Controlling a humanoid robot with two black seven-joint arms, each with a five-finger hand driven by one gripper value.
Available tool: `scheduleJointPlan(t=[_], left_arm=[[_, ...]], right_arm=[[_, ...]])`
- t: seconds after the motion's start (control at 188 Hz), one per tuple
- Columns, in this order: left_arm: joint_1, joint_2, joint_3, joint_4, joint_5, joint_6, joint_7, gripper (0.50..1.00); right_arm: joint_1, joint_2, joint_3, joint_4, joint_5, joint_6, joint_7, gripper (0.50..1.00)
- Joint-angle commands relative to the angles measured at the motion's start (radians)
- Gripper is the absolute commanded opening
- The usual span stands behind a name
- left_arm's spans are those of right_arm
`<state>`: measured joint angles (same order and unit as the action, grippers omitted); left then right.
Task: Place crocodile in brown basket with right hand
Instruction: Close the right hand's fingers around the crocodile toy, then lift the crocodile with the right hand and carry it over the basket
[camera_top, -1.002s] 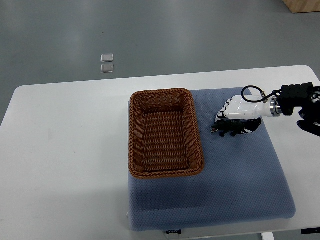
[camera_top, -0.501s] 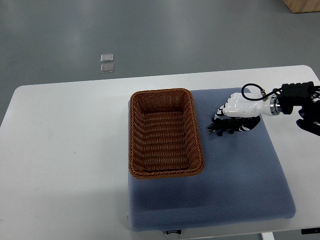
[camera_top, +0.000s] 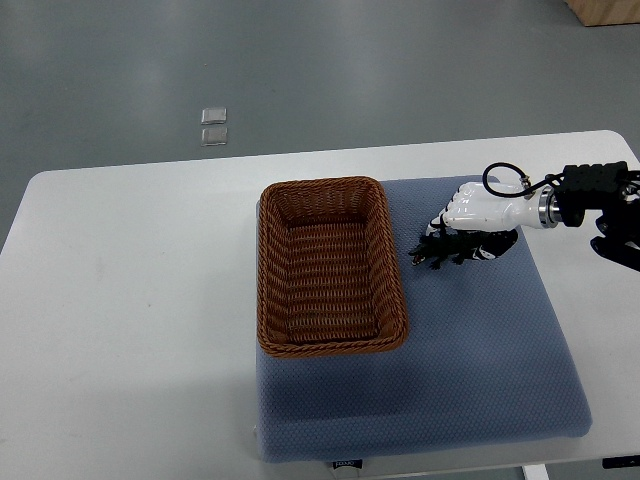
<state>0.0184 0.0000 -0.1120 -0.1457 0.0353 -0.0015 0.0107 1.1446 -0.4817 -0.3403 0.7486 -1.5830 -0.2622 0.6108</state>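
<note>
A dark toy crocodile (camera_top: 443, 252) lies just above the blue mat (camera_top: 470, 340), right of the brown wicker basket (camera_top: 330, 345). My right hand (camera_top: 466, 222), white with dark fingers, comes in from the right edge and is shut on the crocodile, covering its rear part. The crocodile's head end sticks out to the left, a short gap from the basket's right wall. Nothing is inside the basket. The left arm does not show.
The blue mat lies on a white table (camera_top: 130, 300). Two small clear squares (camera_top: 213, 127) lie on the grey floor beyond the table. A wooden corner (camera_top: 605, 10) shows at the top right.
My right hand has shifted a little left and up with the crocodile, bringing its head end closer to the basket.
</note>
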Motion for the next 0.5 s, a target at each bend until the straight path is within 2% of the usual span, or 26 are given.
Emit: scheduleJointPlan(t=[0.0,0.495], left_arm=[[0.000,0.000,0.000,0.000,0.000,0.000,0.000,1.000],[0.000,0.000,0.000,0.000,0.000,0.000,0.000,1.000]], right_arm=[[0.001,-0.002,0.001,0.000,0.003,0.000,0.000,0.500],[0.006,-0.003,0.003,-0.002,0.058,0.008,0.000,0.500]])
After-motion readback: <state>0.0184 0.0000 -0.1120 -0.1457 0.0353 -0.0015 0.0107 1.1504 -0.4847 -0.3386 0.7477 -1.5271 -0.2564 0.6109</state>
